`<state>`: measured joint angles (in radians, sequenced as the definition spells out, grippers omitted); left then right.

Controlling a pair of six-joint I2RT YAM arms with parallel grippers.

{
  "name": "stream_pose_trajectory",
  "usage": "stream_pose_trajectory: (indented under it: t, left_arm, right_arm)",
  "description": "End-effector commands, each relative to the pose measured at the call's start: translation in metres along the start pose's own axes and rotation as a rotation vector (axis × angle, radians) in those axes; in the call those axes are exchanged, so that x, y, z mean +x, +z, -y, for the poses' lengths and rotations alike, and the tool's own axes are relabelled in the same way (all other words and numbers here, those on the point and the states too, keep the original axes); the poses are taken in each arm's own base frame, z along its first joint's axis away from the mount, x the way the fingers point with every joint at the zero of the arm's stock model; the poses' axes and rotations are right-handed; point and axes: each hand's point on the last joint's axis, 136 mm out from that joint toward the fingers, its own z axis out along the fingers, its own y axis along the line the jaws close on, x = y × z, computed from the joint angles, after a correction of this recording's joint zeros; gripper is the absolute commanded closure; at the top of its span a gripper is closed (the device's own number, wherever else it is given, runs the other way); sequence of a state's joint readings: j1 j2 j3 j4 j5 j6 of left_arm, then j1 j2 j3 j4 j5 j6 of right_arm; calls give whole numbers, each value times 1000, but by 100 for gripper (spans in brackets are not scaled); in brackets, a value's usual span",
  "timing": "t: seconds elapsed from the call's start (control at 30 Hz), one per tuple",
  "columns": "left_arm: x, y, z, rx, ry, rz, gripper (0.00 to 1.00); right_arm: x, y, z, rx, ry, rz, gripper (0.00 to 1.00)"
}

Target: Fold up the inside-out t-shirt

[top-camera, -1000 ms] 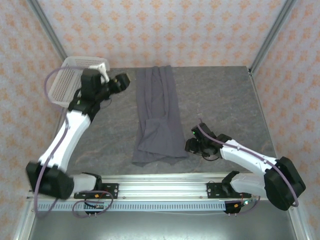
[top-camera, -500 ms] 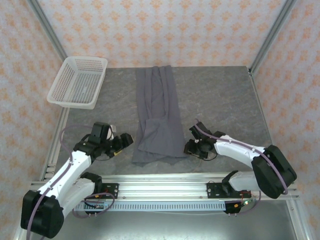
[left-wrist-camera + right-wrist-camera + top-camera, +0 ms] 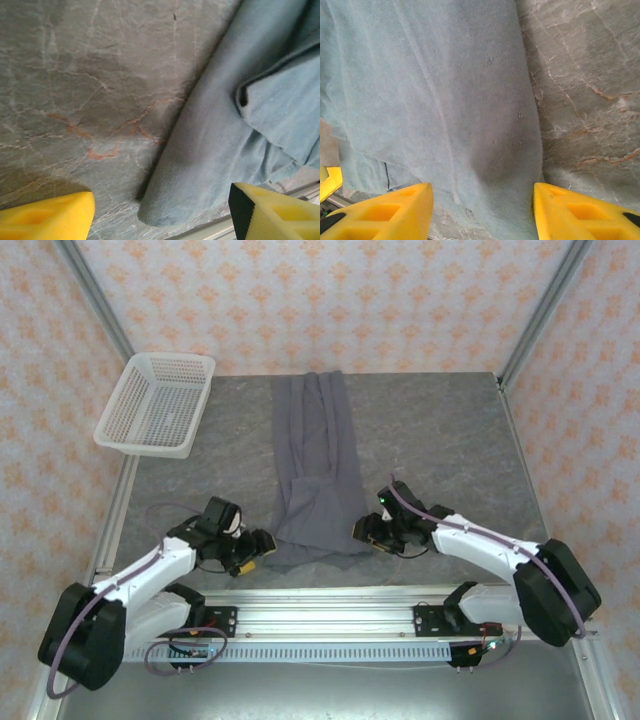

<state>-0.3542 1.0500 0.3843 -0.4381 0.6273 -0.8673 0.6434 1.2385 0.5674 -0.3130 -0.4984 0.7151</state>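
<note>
Mid-table, far edge to near: 1 dark grey t-shirt (image 3: 318, 460) lying as a long narrow strip on the grey table (image 3: 450, 440); 1 white mesh basket (image 3: 158, 400) at far-left corner, well apart, mesh floor showing.
2 arms low, elbows out, reaching inward; left gripper (image 3: 262, 545) at shirt's near-left corner w/ fingers spread, pinching nothing; right gripper (image 3: 362, 530) at near-right corner, fingers spread over cloth edge.

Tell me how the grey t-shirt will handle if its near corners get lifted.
The t-shirt would likely hang floppy, since it already lies in soft folds and wrinkles. It is probably light, being thin knit cloth. It may drag rather than slide on the matte table.
</note>
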Motion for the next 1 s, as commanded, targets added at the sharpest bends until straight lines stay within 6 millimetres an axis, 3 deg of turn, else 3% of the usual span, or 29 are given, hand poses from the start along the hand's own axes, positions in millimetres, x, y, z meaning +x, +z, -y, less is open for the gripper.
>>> stream_pose_trajectory:
  t: [0.0, 0.07, 0.2, 0.43, 0.6, 0.77, 0.97]
  left_arm:
    - [-11, 6, 25, 51, 69, 28, 30]
    - [-15, 7, 28, 60, 71, 50, 33]
    - [-20, 14, 28, 58, 65, 56, 51]
    - [-23, 17, 50, 129, 76, 53, 58]
    - [-18, 9, 71, 191, 104, 46, 58]
    - [-13, 3, 62, 166, 110, 58, 57]
    - [-13, 13, 59, 152, 100, 40, 57]
  right_arm:
    - [-2, 4, 1, 9, -6, 0, 41]
    - [-3, 5, 2, 12, -5, 7, 42]
    - [-2, 9, 5, 21, -1, 2, 48]
    - [-1, 12, 10, 42, -2, -9, 47]
    - [0, 10, 11, 49, 0, -7, 49]
    - [0, 11, 13, 54, 4, -5, 49]
    - [0, 11, 14, 61, 8, -10, 49]
